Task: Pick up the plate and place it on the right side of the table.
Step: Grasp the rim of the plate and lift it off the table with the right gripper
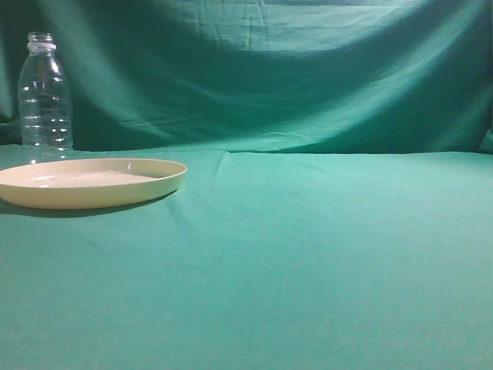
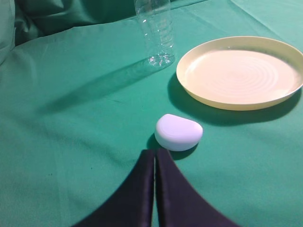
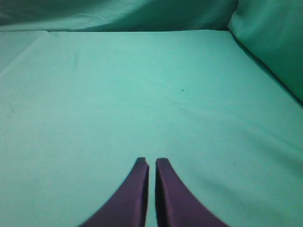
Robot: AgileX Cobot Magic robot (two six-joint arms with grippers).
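1. Table [image 1: 308, 254]: teal-green cloth, lightly wrinkled; matching cloth hangs as backdrop behind.
2. Plate [image 1: 88, 183]: cream-yellow, round, shallow, low raised rim. Lies flat on the table at far left of the exterior view, nothing on it. No claw touches it.
3. Clear plastic bottle [image 1: 45, 96]: upright, white neck ring, just behind the plate, apart from it.
4. Left gripper [image 2: 155, 153]: dark fingers pressed together, nothing between them, above the cloth, tips near the white object.
5. Right gripper [image 3: 151, 163]: fingers nearly together, narrow slit, holding nothing, over bare cloth.
6. Small white rounded object [image 2: 178, 132]: rests on cloth between left gripper tips and plate; identity unclear.
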